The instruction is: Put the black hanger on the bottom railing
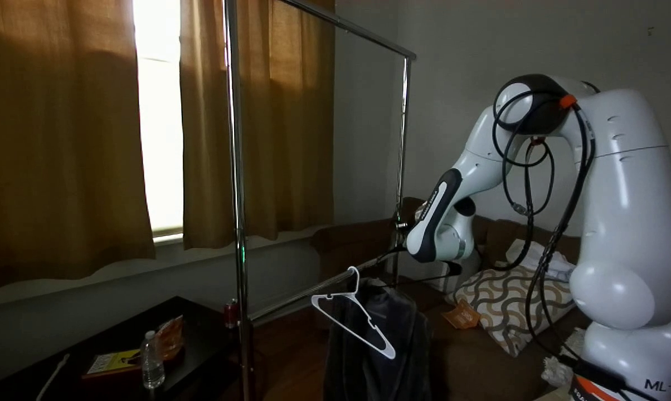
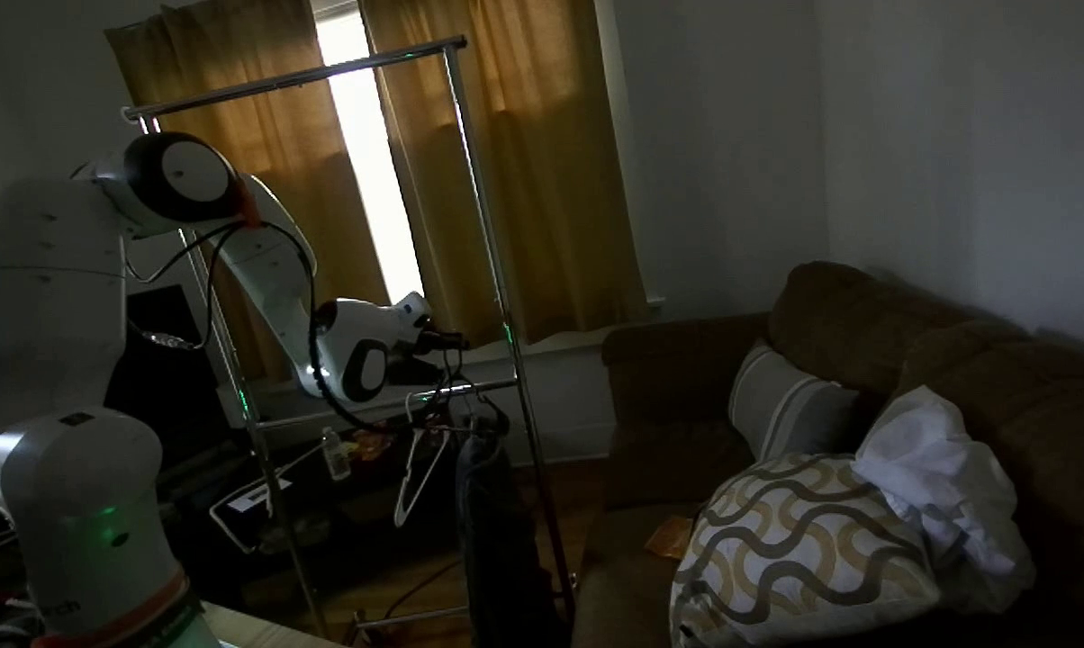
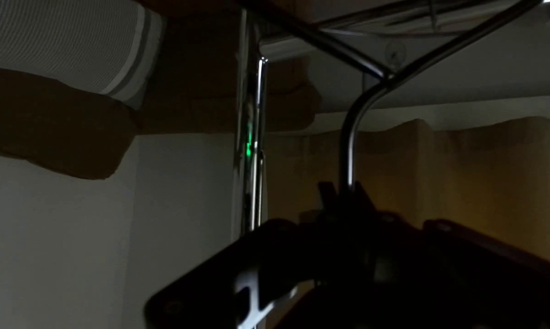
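Note:
My gripper [image 3: 345, 189] is shut on the neck of a black hanger [image 3: 347, 151]. The hanger's two arms spread toward the top edge of the wrist view, which stands upside down. In an exterior view my gripper [image 2: 456, 344] is beside the rack, slightly above the bottom railing [image 2: 303, 418]. In an exterior view the arm's wrist hides my gripper, and a dark end of the hanger [image 1: 453, 269] shows below it. The bottom railing [image 1: 307, 293] also runs behind the hanger in the wrist view [image 3: 284, 47]. I cannot tell whether hanger and railing touch.
A white hanger [image 1: 381, 343] and a dark jacket [image 1: 377, 340] hang on the railing. Chrome rack posts [image 1: 238, 223] stand at its ends. A sofa [image 2: 686, 369] with a patterned pillow [image 2: 803, 549] and a low black table [image 1: 202, 317] with a bottle [image 1: 152, 365] are nearby.

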Tool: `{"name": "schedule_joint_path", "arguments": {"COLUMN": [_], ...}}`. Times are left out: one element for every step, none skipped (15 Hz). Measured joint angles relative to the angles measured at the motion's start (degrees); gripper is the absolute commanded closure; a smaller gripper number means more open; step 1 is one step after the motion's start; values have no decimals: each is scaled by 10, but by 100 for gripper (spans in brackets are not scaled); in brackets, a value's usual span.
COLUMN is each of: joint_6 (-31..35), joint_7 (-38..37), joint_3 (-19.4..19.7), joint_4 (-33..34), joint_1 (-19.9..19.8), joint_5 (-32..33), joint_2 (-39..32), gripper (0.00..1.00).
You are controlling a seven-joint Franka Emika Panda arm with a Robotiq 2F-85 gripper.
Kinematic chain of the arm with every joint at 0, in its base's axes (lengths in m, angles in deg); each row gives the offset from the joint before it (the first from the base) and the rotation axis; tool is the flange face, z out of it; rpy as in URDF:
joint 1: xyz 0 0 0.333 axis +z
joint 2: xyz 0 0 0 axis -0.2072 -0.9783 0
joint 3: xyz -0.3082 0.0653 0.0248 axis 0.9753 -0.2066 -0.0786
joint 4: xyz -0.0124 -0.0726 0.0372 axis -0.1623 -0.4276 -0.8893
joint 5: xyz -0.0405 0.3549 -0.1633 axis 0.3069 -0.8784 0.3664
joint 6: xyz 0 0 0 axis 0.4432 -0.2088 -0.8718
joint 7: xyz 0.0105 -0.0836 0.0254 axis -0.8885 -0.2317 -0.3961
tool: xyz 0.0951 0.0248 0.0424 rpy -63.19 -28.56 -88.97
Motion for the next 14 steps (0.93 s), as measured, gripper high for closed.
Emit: {"name": "schedule_joint_path", "arguments": {"joint_6": [-2, -4, -5, -5, -3, 1, 8, 17, 24, 29, 31, 32, 32, 32], "joint_7": [4, 11, 27, 48, 72, 95, 113, 124, 127, 127, 127, 126, 126, 126], "joint_3": [-1, -1, 0, 1, 2, 4, 4, 4, 4, 4, 4, 4, 4, 4], "joint_4": [-7, -12, -16, -19, -19, -19, -18, -16, -13, -10, -5, 1, 8, 16], "joint_1": [9, 18, 29, 40, 53, 65, 75, 84, 93, 100, 107, 113, 118, 123], "joint_5": [-12, -28, -60, -97, -137, -178, -211, -235, -248, -255, -258, -261, -266, -274], "joint_2": [4, 6, 5, 4, 1, -2, -7, -13, -19, -25, -32, -39, -46, -54], "gripper": [98, 98, 98, 98, 98, 98, 98, 98, 98, 98, 98, 98, 98, 98]}}
